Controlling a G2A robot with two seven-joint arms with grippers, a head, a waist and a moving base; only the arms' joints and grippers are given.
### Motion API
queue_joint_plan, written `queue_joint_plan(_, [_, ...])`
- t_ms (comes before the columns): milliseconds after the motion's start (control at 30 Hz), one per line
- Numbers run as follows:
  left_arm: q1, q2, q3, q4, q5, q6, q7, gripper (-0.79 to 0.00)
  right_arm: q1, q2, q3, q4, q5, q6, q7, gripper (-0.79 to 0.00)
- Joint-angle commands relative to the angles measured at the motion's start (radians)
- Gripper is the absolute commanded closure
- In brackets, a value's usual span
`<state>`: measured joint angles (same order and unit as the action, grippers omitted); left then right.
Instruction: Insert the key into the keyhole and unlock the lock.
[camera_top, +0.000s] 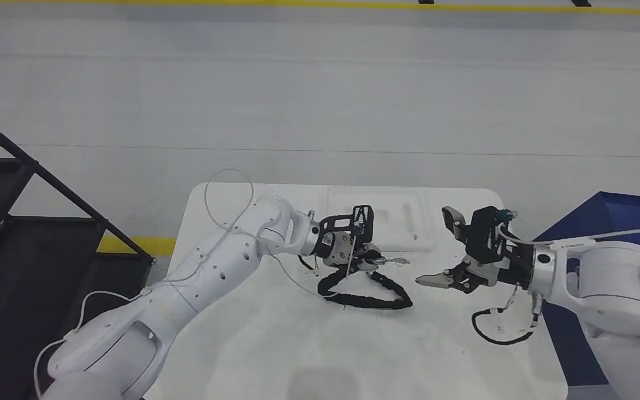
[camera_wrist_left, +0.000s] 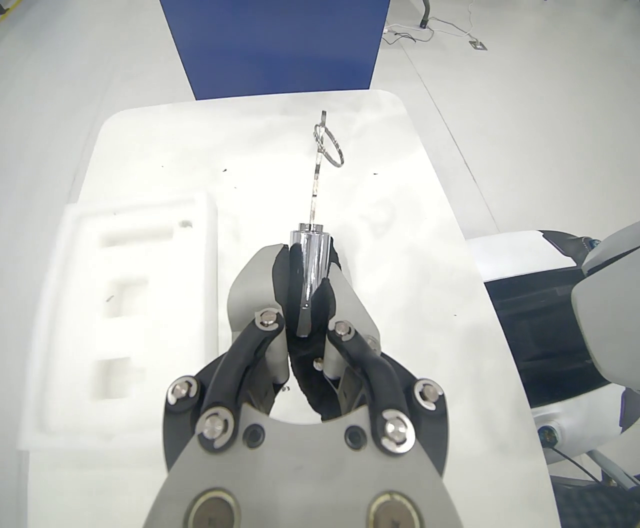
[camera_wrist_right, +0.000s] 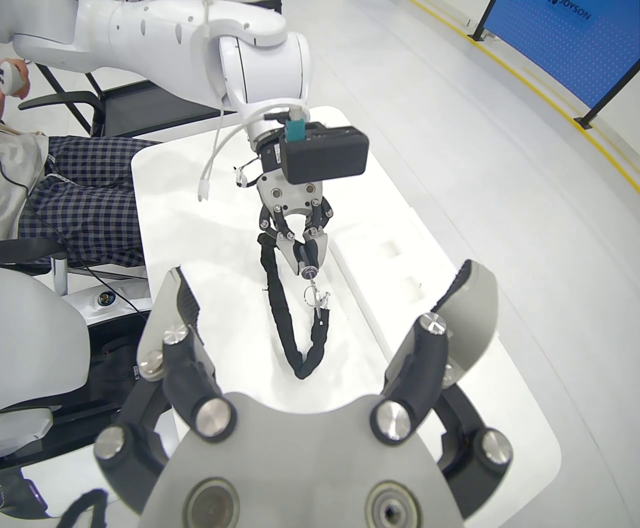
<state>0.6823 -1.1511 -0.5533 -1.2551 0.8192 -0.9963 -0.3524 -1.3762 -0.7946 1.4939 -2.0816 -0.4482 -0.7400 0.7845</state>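
Over the near half of the table (camera_wrist_left: 400, 300), left gripper (camera_wrist_right: 307, 262) is clamped on the chrome lock cylinder (camera_wrist_left: 310, 255) with the key (camera_wrist_left: 315, 185) poking out its end, right gripper (camera_top: 440, 250) spread wide facing it, not touching, white foam tray (camera_wrist_left: 75, 320) farther back.

The lock (camera_wrist_left: 311, 260) is shiny silver, its cable (camera_wrist_right: 280, 305) black, the key (camera_wrist_left: 315, 185) silver, the table (camera_wrist_left: 400, 300) and foam tray (camera_wrist_left: 60, 300) white.

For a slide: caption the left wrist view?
Left gripper shut on chrome lock cylinder, slim ringed metal key inserted.
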Motion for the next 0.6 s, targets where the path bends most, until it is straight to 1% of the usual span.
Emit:
queue_joint_plan(0, [0.006, -0.010, 0.014, 0.032, 0.023, -0.004, 0.028, 0.000, -0.011, 0.001, 0.010, 0.000, -0.004, -0.004, -0.009, -0.785])
queue_joint_plan(233, [0.017, -0.057, 0.093, 0.144, 0.061, -0.016, 0.063, 0.000, -0.045, 0.004, 0.035, -0.002, -0.009, -0.008, -0.033, -0.785])
queue_joint_plan(300, [0.019, -0.073, 0.122, 0.172, 0.050, -0.016, 0.067, 0.000, -0.049, 0.005, 0.036, -0.001, -0.011, -0.008, -0.036, -0.785])
queue_joint_plan(367, [0.011, -0.087, 0.154, 0.208, 0.040, -0.016, 0.044, 0.000, -0.049, 0.005, 0.032, 0.001, -0.013, -0.009, -0.040, -0.785])
queue_joint_plan(533, [-0.010, -0.120, 0.225, 0.267, -0.018, -0.016, 0.018, 0.000, -0.041, 0.005, 0.014, 0.013, -0.020, -0.012, -0.046, -0.785])
queue_joint_plan(567, [-0.016, -0.126, 0.237, 0.278, -0.028, -0.016, 0.012, -0.135, -0.039, 0.005, 0.010, 0.016, -0.022, -0.013, -0.047, -0.785])
